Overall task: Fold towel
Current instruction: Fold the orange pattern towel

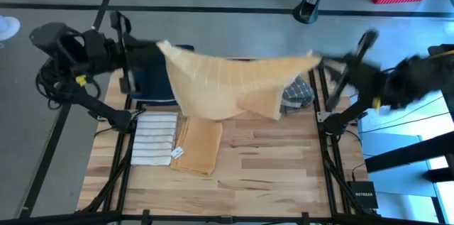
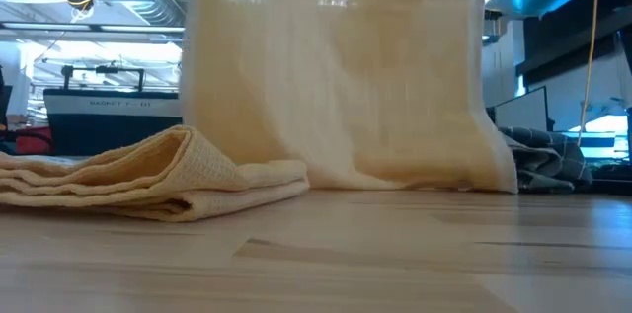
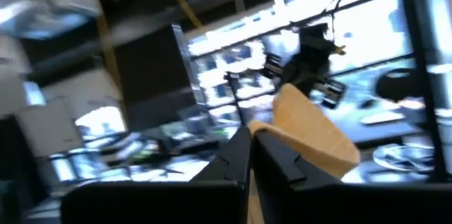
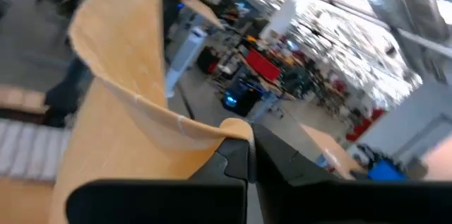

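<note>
Two grippers hold one yellow waffle-weave towel [image 1: 227, 83] stretched in the air over the far part of the bench [image 1: 269, 168]: left gripper [image 1: 152, 46] has its fingers clamped together on the towel's left top corner, right gripper [image 1: 320, 60] has its fingers pinched shut on the right top corner. The towel sags between them in a curve, and its lower edge trails down to the bench surface in the low view [image 2: 395, 180]. Judgement: light, soft, fully limp cloth, no stiffness, drapes and swings with any arm motion, so corners are the right place to hold; textured weave likely not slippery, but a thin corner pinch could slip if pulled taut too hard. Not fragile. Keeping both corners level and tension mild should let it lay flat for the fold. On the bench nearby: a folded yellow towel [image 1: 197, 145], beside it a folded striped towel [image 1: 154, 138], a dark blue bin [image 1: 152, 83] under the left side, and a grey checked cloth [image 1: 298, 94] near the right arm.
</note>
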You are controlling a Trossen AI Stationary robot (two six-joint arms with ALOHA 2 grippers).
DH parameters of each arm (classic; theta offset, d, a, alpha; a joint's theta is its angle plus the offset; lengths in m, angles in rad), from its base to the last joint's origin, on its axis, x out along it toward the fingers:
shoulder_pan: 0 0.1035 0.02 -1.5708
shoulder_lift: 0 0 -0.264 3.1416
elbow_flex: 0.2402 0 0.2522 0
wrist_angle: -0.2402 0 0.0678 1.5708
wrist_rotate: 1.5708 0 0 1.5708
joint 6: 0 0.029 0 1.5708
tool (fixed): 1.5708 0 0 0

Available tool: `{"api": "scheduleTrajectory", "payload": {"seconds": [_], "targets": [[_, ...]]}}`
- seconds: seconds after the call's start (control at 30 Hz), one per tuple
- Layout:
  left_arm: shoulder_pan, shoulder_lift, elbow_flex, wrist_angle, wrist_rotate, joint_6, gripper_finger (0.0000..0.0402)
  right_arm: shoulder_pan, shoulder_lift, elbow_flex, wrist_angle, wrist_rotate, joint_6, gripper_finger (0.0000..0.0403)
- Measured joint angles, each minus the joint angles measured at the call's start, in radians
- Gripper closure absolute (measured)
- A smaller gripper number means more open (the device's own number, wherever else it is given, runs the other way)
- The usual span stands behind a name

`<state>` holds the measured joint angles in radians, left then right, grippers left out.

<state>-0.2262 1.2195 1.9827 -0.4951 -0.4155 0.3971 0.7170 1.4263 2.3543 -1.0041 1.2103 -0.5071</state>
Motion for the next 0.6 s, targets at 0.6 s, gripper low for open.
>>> {"api": "scheduleTrajectory", "payload": {"seconds": [0.6], "targets": [[-0.426,0.18,-0.001,-0.403,-0.277,-0.393,0.0396,0.396,0.232,0.001,-0.446,-0.098,0.795,0.0391]]}}
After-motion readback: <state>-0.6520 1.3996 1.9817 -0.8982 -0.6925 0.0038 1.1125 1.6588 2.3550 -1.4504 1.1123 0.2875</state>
